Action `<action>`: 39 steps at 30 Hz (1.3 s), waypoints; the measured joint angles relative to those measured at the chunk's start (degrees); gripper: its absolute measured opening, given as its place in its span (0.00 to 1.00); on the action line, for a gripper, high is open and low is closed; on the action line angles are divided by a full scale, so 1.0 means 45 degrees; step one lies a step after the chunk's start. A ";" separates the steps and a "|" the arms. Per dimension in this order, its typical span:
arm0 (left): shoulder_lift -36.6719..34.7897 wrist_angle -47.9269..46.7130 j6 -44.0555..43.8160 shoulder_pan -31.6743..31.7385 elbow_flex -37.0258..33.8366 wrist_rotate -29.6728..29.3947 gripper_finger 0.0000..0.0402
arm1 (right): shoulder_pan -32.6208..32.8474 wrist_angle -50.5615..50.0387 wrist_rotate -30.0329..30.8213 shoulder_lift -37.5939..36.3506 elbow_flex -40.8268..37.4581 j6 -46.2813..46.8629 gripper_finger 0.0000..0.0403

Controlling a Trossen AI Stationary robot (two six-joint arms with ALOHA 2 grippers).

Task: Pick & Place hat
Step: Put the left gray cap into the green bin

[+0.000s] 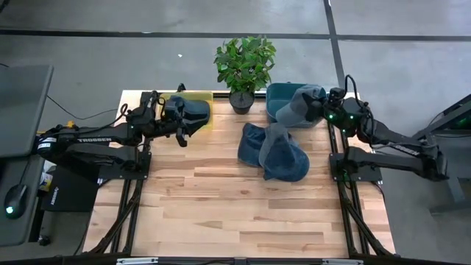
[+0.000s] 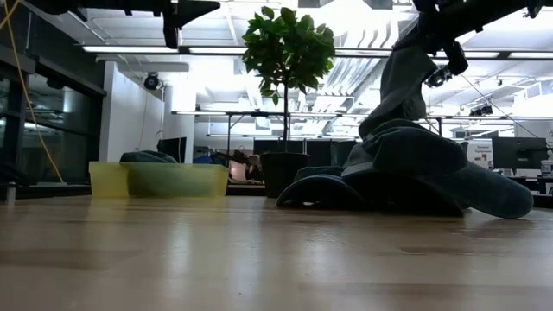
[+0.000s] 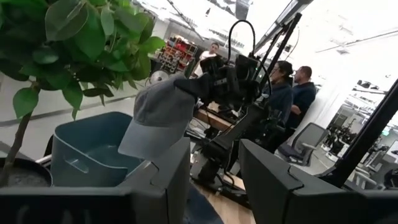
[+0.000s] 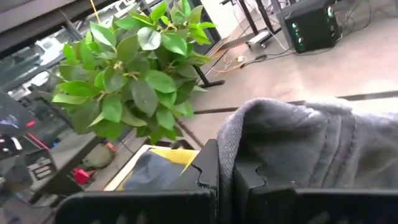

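Observation:
A grey hat (image 1: 296, 107) hangs from my right gripper (image 1: 315, 108) above the blue bin (image 1: 274, 94) at the table's far right. It also shows in the left wrist view (image 3: 158, 115) and in the low view (image 2: 404, 78). A pile of blue and grey hats (image 1: 276, 151) lies on the table's middle. A dark hat (image 1: 195, 110) lies in the yellow bin (image 1: 207, 97) at the far left. My left gripper (image 1: 180, 131) is open and empty by that bin's near side. My right gripper pinches a fold of the grey hat's cloth (image 4: 249, 143) between its two shut fingers, at the hat's upper end (image 3: 186, 84). The hat hangs below the fingers, brim downward, lifted clear above the blue bin (image 3: 87, 149).
A potted plant (image 1: 243, 66) stands at the table's far edge between the two bins. The near half of the wooden table (image 1: 235, 213) is bare. People (image 3: 292, 93) show in the room beyond the table.

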 joint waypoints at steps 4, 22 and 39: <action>0.0000 -0.0088 0.0004 0.0000 0.0003 0.0001 0.34 | -0.0909 -0.0003 -0.0795 0.0108 0.0000 -0.0849 0.00; 0.0000 -0.0660 0.0014 0.0000 0.0000 0.0288 0.34 | -0.4342 0.1431 -0.5720 0.2404 0.0000 -0.4069 0.00; 0.0000 -0.1233 -0.0229 0.0000 0.0004 0.0505 0.34 | -0.5810 0.2505 -0.5459 0.3682 0.0000 -0.4760 0.00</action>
